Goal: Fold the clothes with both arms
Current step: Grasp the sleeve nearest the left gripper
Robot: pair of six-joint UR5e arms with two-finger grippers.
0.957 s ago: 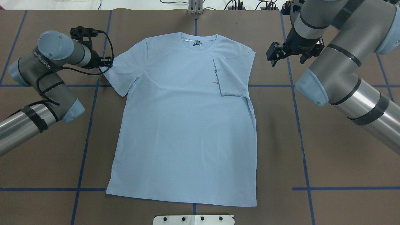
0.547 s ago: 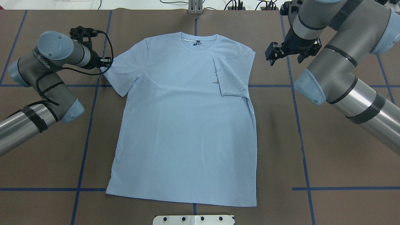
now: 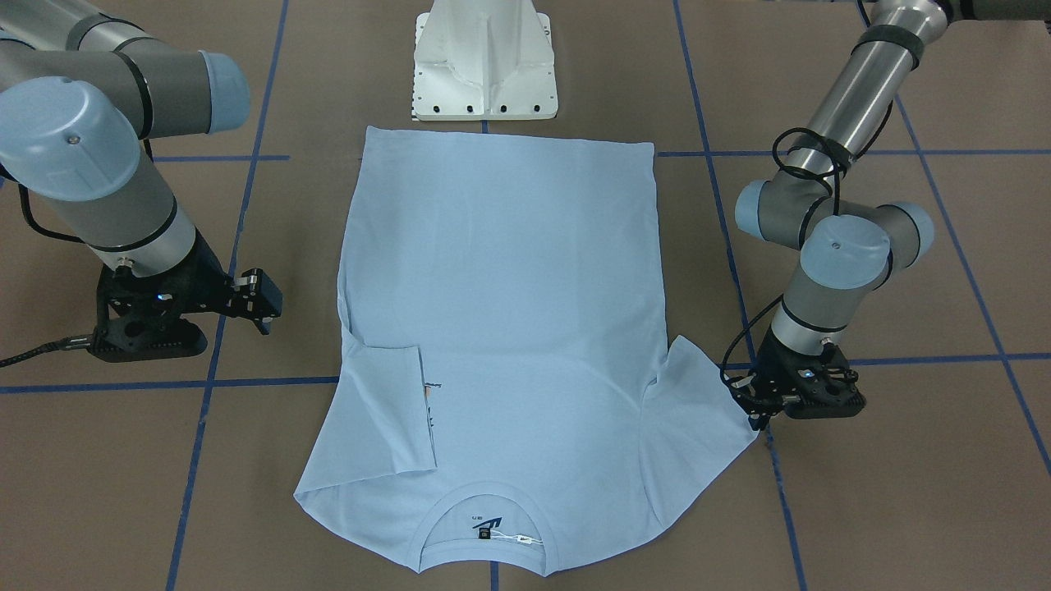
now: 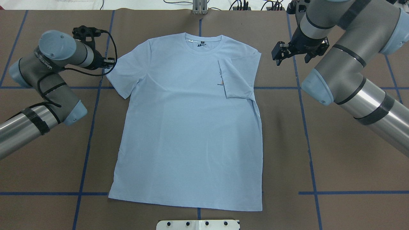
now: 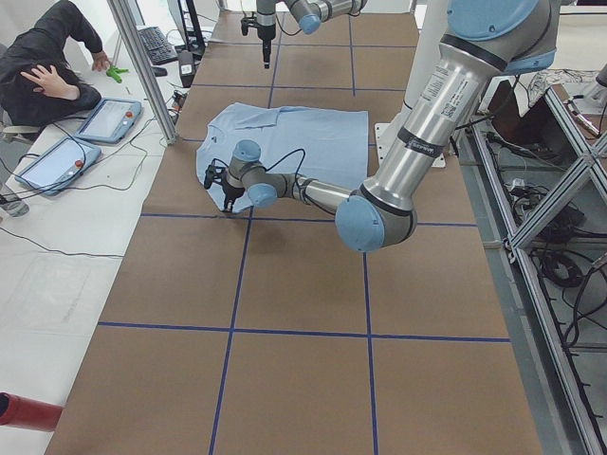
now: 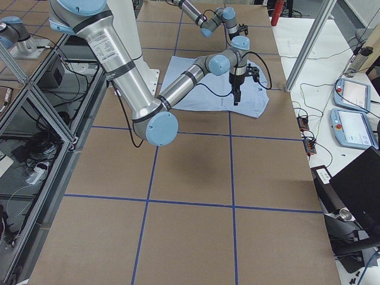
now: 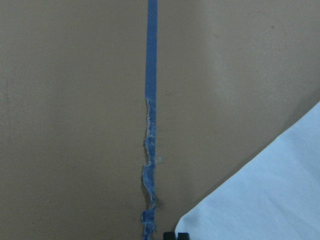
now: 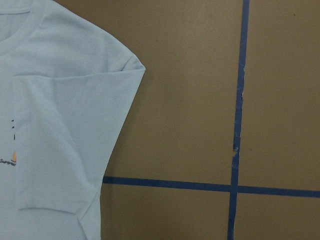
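1. A white flared metal pedestal base (image 4: 198, 224) stood at the robot's edge of the brown paper-covered bench (image 4: 322, 153), which was gridded with blue tape lines (image 4: 85, 153).

2. A light blue short-sleeved T-shirt (image 4: 191, 134) lay flat at mid-bench, front up, with its hem just beyond the pedestal and its collar farthest from the robot. The sleeve on the robot's right (image 4: 238, 78) was folded inward over the chest and hid part of a small orange-and-dark print (image 4: 221, 83). The sleeve on the robot's left (image 4: 123, 75) lay spread flat. The ribbed round collar (image 4: 203, 55) showed a dark neck label (image 4: 202, 42).

3. The left arm (image 4: 48, 73) was of grey and silver tubes with light blue joint caps. The black two-finger left claw (image 4: 109, 61) pointed down at the outer corner of the spread sleeve. It was pressed together, and held the cloth.

4. The right arm (image 4: 345, 64) was of like build. The black right claw (image 4: 277, 57) hung beside the folded shoulder, apart from the cloth. Its fingers were open.

5. Black cables (image 4: 243, 4) lay past the far edge.
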